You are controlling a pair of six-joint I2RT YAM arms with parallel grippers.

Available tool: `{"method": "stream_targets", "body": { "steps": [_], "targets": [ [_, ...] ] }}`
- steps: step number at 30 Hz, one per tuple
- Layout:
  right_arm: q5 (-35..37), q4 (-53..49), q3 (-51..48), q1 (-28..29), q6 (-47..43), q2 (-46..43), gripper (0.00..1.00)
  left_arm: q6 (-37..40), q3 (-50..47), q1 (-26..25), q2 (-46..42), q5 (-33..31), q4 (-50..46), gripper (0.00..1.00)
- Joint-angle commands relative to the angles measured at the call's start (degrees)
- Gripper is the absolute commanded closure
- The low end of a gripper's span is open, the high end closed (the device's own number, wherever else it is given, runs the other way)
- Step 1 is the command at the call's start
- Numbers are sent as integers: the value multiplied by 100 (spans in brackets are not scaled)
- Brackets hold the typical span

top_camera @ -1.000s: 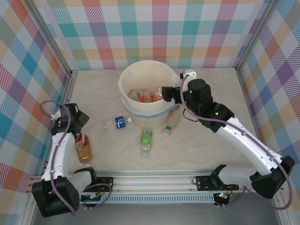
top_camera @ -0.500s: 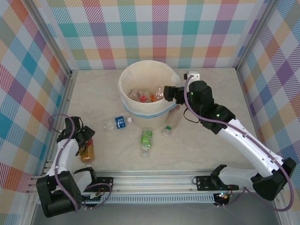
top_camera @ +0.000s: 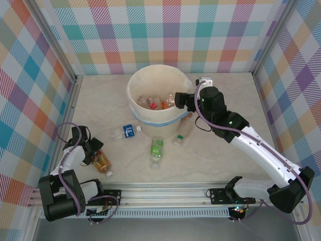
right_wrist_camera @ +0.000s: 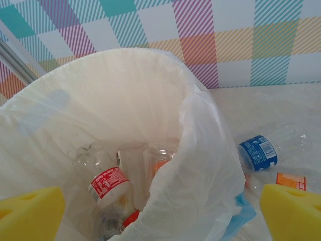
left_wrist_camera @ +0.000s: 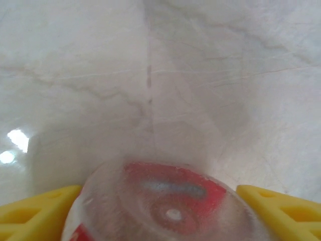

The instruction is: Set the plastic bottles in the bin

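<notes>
Several plastic bottles lie inside the cream bin (top_camera: 131,95), among them a red-labelled one (right_wrist_camera: 108,186). My right gripper (top_camera: 176,100) hangs open over the bin's right rim, its yellow fingers (right_wrist_camera: 30,213) spread wide with nothing between them. Still on the table are a blue-labelled bottle (top_camera: 128,131), a green-labelled one (top_camera: 157,150) and a clear one (top_camera: 183,131) against the bin. At the near left my left gripper (top_camera: 93,153) is closing on the base end of an orange-and-red-labelled bottle (top_camera: 104,164). That bottle (left_wrist_camera: 170,191) fills the gap between the yellow fingers (left_wrist_camera: 40,211).
The bin's thin white liner (right_wrist_camera: 200,165) bulges inward at its near right side, over a light-blue band (top_camera: 150,122). A metal rail (top_camera: 165,187) runs along the near table edge. Checked walls close in the left, back and right.
My left gripper dropped onto the orange-and-red-labelled bottle and its jaws narrowed around it; the bottle swung so its cap points near right. My right gripper barely moved.
</notes>
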Motion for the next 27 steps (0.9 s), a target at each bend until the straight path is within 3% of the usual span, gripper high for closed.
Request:
{"method": "stream_targets", "body": {
  "steps": [1,7,13,19,27],
  "targets": [
    [199,154,-152,-17,38,-152,0,-67,3,28,-57,483,705,28],
    [326,152,-401,-15,54,-332,0,-64,386,37,53,563,742,33],
    [203,526,-781,-15,-118,-546,0,42,1153,19,20,257,54,37],
    [117,827,-1045,-11,-335,-670,0,-21,1795,-47,-195,465,-307,39],
    [85,1267,-1419,-17,-501,-859,0,-53,3061,-791,-463,668,-477,42]
  ]
}}
